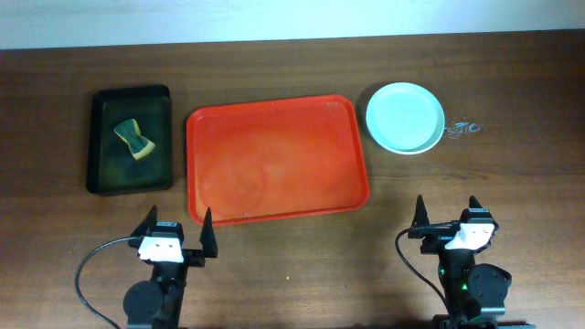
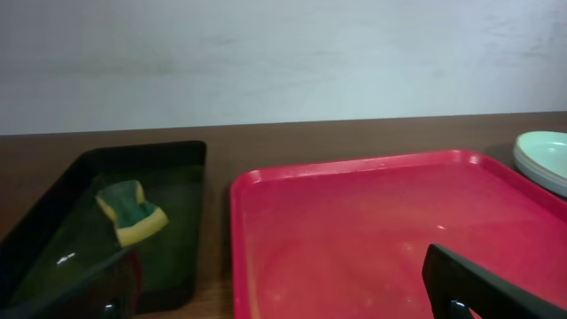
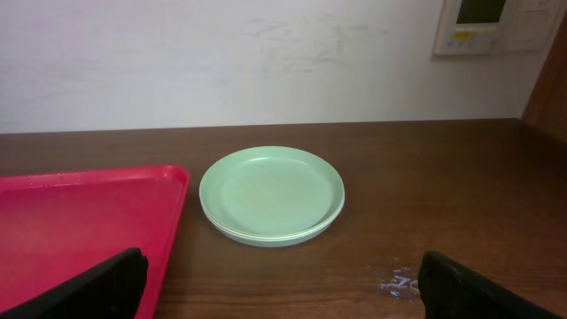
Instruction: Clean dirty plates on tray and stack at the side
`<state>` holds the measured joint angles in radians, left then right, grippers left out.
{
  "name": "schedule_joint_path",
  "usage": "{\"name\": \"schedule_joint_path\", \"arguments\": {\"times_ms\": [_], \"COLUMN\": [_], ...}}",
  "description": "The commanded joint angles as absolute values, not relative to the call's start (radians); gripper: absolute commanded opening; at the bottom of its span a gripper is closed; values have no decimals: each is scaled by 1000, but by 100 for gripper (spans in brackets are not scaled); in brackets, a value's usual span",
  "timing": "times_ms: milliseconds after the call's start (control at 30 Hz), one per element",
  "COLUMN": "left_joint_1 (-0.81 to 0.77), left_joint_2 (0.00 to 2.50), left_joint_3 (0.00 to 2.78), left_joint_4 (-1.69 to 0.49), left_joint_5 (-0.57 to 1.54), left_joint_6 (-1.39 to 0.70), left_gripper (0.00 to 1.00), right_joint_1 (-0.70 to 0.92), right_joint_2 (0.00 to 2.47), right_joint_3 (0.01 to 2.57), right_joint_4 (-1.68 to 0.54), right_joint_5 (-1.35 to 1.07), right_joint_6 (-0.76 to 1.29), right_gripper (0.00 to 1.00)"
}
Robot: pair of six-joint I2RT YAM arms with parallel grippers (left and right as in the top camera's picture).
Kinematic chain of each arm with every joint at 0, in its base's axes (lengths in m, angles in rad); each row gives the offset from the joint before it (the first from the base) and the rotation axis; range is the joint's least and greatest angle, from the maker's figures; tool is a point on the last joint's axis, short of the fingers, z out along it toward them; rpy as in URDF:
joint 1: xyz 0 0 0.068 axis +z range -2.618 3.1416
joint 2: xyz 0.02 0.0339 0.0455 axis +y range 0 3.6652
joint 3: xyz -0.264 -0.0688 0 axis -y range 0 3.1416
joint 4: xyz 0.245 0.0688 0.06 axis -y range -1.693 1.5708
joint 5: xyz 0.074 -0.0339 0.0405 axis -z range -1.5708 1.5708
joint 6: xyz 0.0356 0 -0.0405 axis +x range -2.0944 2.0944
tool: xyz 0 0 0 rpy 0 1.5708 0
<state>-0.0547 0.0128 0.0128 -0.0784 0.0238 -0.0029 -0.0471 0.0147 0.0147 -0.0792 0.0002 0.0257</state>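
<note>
The large orange-red rectangular plastic tray (image 1: 274,155) lies flat mid-table, its long axis running left to right. A strip of brown wooden table (image 1: 302,265) separates its near rim from the right arm. The stacked pale mint round plates (image 1: 405,117) rest face up just beside its far right corner, not touching it. The left gripper (image 1: 179,219) and right gripper (image 1: 448,208) stand spread wide, holding nothing. A black rectangular tray (image 1: 110,169) lies near the left rim.

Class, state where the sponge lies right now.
In the overhead view the sponge lies in the black tray, left of the orange-red tray.
</note>
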Motion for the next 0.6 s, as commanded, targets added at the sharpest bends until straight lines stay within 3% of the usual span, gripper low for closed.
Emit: {"name": "schedule_joint_path", "arguments": {"times_ms": [0, 567], "left_joint_1": [-46, -10], "left_joint_2": [5, 5], "left_joint_3": [8, 9], "left_joint_4": [-87, -84], "left_joint_5": [-7, -4], "left_joint_6": [5, -6], "left_gripper": [100, 100], "right_joint_1": [-54, -54], "right_joint_2": [6, 6], "right_joint_3": [6, 6], "right_joint_4": [-81, -81], "right_joint_5": [9, 9], "right_joint_6": [26, 26], "right_gripper": [98, 99]}}
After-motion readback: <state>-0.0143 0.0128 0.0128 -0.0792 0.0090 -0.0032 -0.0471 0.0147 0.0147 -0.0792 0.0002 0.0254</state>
